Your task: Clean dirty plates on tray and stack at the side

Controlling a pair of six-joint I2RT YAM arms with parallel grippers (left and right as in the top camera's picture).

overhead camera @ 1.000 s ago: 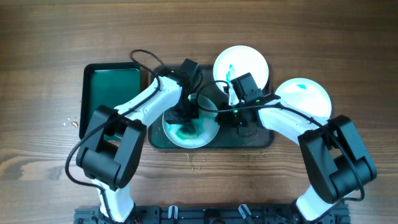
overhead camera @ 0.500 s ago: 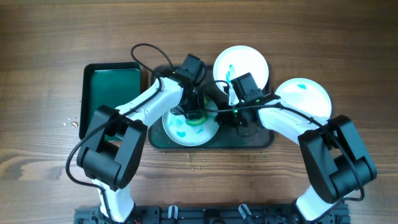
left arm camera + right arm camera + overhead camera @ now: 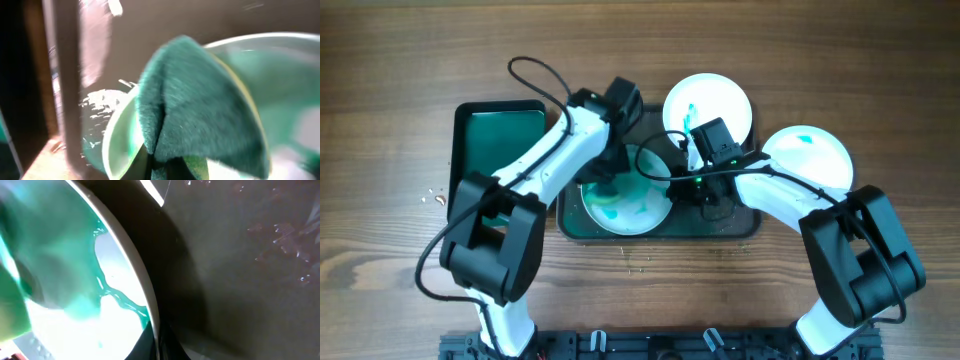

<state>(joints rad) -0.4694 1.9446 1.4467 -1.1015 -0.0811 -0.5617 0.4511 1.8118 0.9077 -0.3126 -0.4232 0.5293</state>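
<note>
We see the left gripper (image 3: 151,169) clamped on a green scrubbing pad (image 3: 200,100), which lies over the rim of the smeared plate (image 3: 620,205) in the dark tray (image 3: 738,222). The right gripper (image 3: 157,341) is pinched tight on that plate's right edge. Two more white plates carry green streaks, one (image 3: 708,105) at the tray's far edge and one (image 3: 807,155) on the table (image 3: 400,60) to its right. A bright green tray (image 3: 500,150) sits to the left.
</note>
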